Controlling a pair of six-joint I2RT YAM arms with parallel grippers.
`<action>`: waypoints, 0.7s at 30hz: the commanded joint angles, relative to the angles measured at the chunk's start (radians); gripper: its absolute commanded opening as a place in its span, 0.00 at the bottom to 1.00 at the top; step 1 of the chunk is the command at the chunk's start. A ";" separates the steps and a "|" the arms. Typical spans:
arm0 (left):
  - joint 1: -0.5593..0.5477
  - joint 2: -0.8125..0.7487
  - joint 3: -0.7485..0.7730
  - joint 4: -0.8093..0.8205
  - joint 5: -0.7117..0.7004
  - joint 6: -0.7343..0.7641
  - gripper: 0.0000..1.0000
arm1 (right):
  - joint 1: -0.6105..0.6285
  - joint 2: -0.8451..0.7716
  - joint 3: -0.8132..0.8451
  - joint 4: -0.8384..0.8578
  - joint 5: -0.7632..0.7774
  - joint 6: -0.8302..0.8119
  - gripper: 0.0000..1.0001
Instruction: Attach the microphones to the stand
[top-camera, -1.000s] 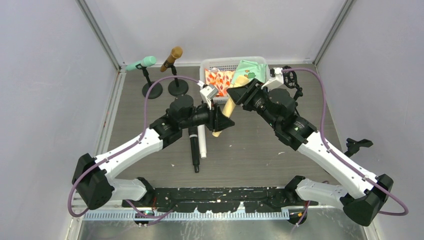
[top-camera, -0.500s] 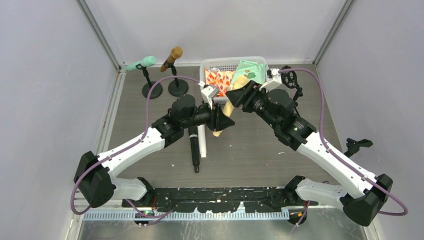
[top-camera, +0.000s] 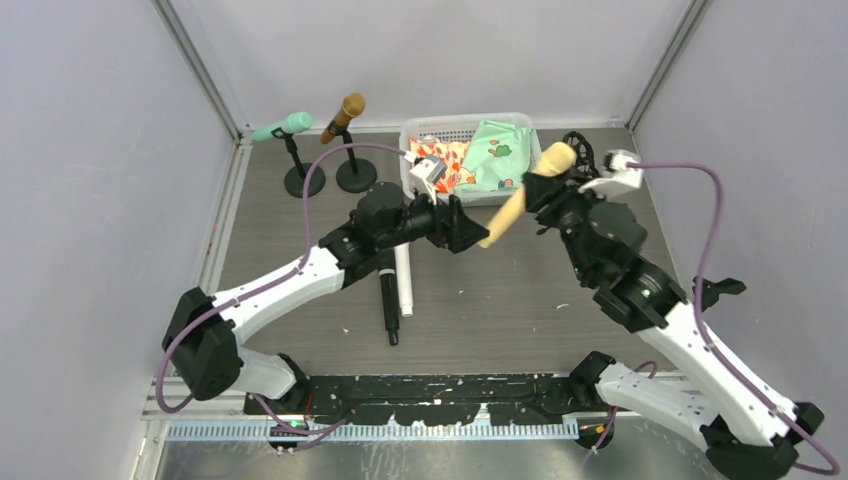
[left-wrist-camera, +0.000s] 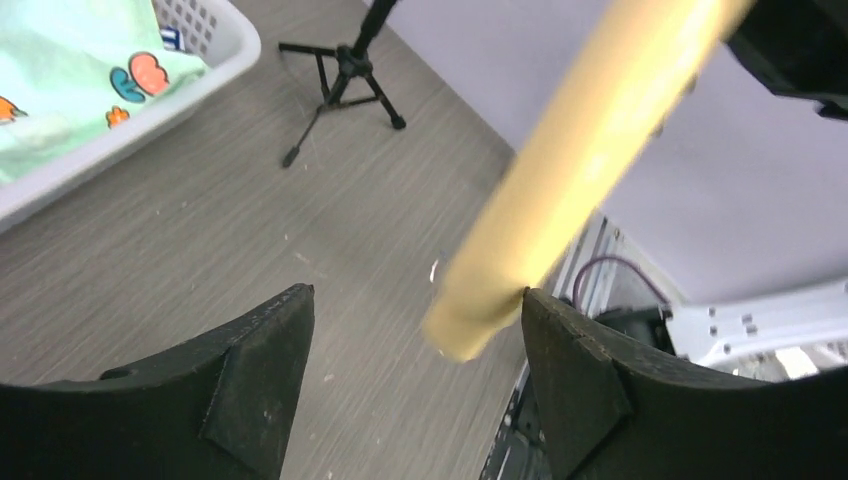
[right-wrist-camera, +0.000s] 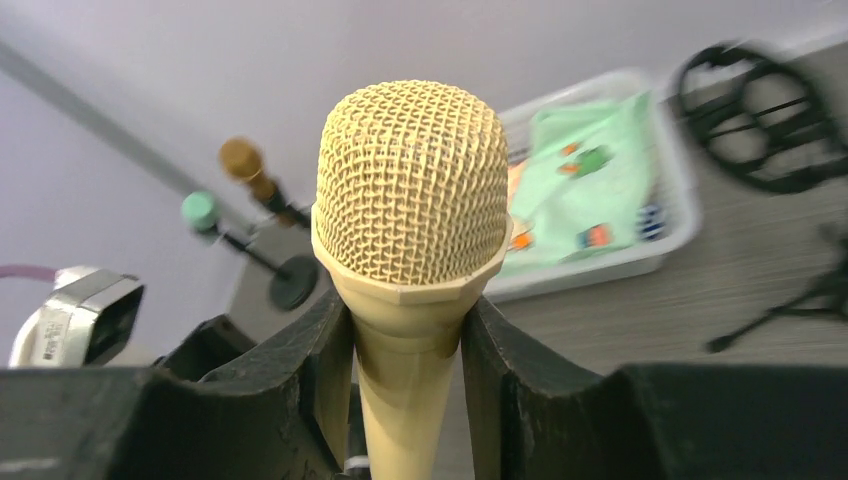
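Right jaws pinch the pale yellow mesh-headed microphone (top-camera: 515, 200) under its head, above the desk's far right; left jaws spread around its tail, so I'd clear left before heading to the black tripod stand (left-wrist-camera: 345, 65)

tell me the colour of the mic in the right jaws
The microphone is pale yellow, head and handle alike; clearest in the right wrist view.
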 joint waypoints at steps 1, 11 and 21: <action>-0.023 0.066 0.100 0.126 -0.175 -0.069 0.78 | -0.003 -0.117 0.060 -0.075 0.350 -0.202 0.02; -0.041 0.435 0.438 0.209 -0.312 -0.236 0.92 | -0.003 -0.301 0.161 -0.161 0.561 -0.382 0.02; -0.082 0.773 0.902 0.126 -0.359 -0.290 1.00 | -0.003 -0.380 0.244 -0.259 0.577 -0.402 0.02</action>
